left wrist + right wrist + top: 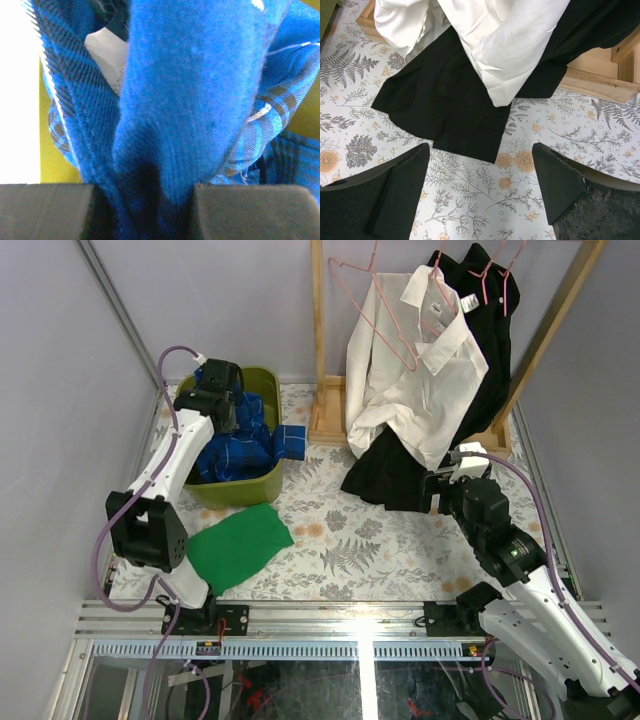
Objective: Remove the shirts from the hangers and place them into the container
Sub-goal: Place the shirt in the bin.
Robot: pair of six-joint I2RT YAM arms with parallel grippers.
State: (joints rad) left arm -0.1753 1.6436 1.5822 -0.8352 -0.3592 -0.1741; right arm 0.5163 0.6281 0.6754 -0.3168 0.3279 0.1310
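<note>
Blue checked shirt (190, 100) is pinched tight in the left gripper (144, 210), bunched up inside the green container (236, 496). The right gripper (480, 180) is wide apart — holding nothing, near the black shirt (450, 110).

Overhead looks down — right wrist shares the black shirt (385, 480) (450, 107); left seemingly point-blank.

The container (240, 494) sits at the far left of the counter (340, 540). A shirt (235, 445) lies in it, one sleeve draped over its right wall. A cloth (238, 543) lies just before it. Behind and to the right stands the rack (320, 330). The hanging shirts (420, 380) on hangers (385, 325) trail onto the counter.
</note>
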